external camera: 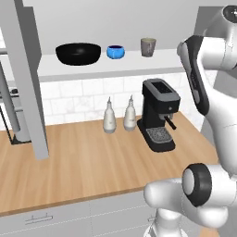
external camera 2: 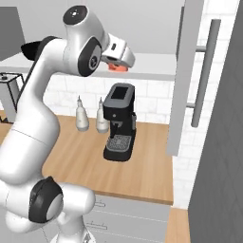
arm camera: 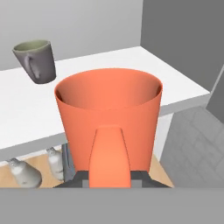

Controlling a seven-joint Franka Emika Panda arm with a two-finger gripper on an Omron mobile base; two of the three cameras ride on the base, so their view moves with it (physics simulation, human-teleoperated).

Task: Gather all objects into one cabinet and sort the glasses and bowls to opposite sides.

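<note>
stage: placing last vessel | jaws pinching salmon-red glass (arm camera: 109,118), hovering at cabinet shelf (external camera: 92,68) edge | black bowl (external camera: 78,53), blue bowl (external camera: 115,52), grey-green cup (external camera: 148,46) already sitting on shelf | remaining: set glass beside cup

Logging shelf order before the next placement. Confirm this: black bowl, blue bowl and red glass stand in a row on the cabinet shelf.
Wrong: the third in the row is the grey-green cup, beside the blue bowl and black bowl, per the left base view.
</note>
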